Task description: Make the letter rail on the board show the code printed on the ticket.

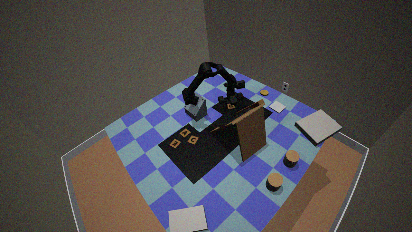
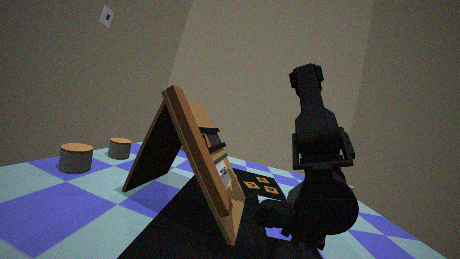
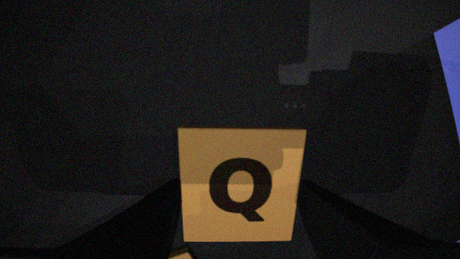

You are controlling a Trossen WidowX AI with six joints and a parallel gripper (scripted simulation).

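My gripper [image 1: 230, 101] [image 3: 239, 188] points down with its fingers against both sides of the Q tile [image 3: 194, 212] [image 1: 231, 107], which lies on the black mat. The wooden board [image 2: 197, 112] leans beside it. Its ticket [image 2: 222, 172] reads 7QC. The dark rail [image 2: 216, 147] holds a tile [image 2: 205, 140] that seems to show a 7; the rest of the rail is partly hidden. Tiles A [image 1: 184, 132] [image 2: 271, 189], C [image 1: 192, 140] [image 2: 251, 185] and E [image 1: 174, 143] [image 2: 262, 180] lie on the mat's other part.
Part of another tile [image 3: 181, 256] shows at the wrist view's bottom edge. Two round wood-topped canisters [image 1: 292, 156] [image 1: 275, 180] stand behind the board. A thick pale slab [image 1: 318, 125], a small white square [image 1: 277, 106], a yellow disc [image 1: 264, 92] and a pale slab [image 1: 187, 218] lie around the counter.
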